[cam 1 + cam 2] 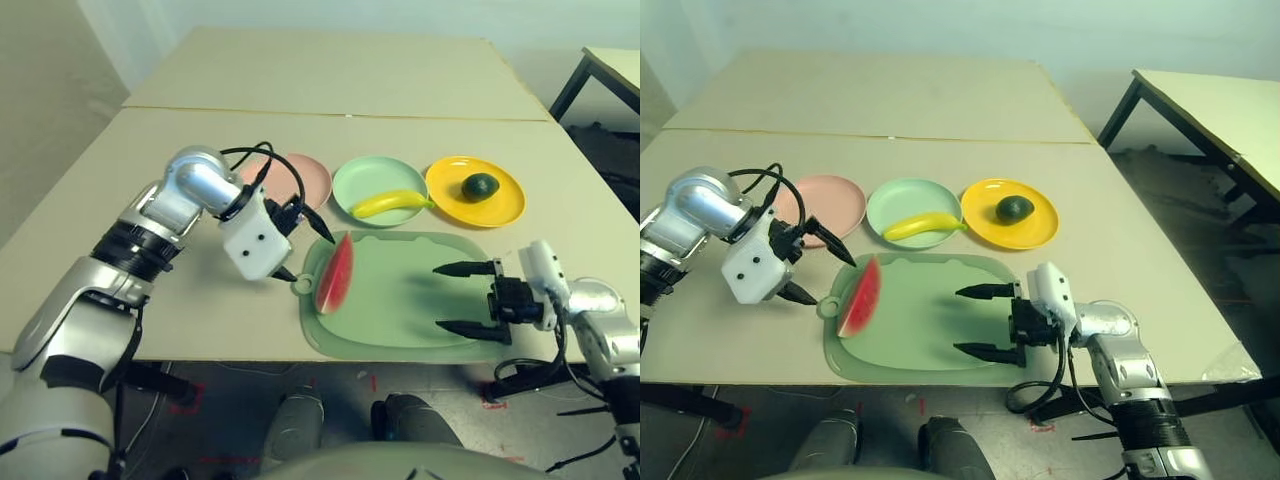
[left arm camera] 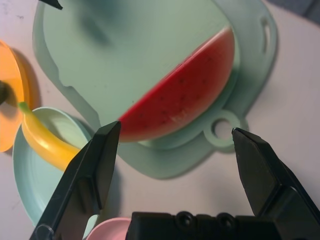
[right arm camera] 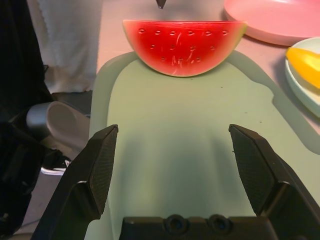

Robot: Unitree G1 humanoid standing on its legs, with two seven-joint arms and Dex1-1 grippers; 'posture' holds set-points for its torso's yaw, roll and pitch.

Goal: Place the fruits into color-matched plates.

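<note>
Red watermelon wedge (image 1: 335, 273) on green mat (image 1: 400, 310); beyond mat, three plates: pink (image 1: 300, 178), green (image 1: 375, 182) with banana (image 1: 388, 203), yellow (image 1: 480, 200) with avocado (image 1: 480, 186). Both grippers' fingers apart: left gripper (image 1: 305, 250), right gripper (image 1: 455, 298).

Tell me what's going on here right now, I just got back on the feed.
Nothing is held. The left gripper is open beside the watermelon wedge, which lies on the green mat. The right gripper is open over the mat. The banana sits in the mint green plate, the avocado in the yellow plate; the pink plate holds no fruit.

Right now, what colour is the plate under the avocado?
Bright yellow. The plate holding the avocado shows best in the right eye view.
</note>
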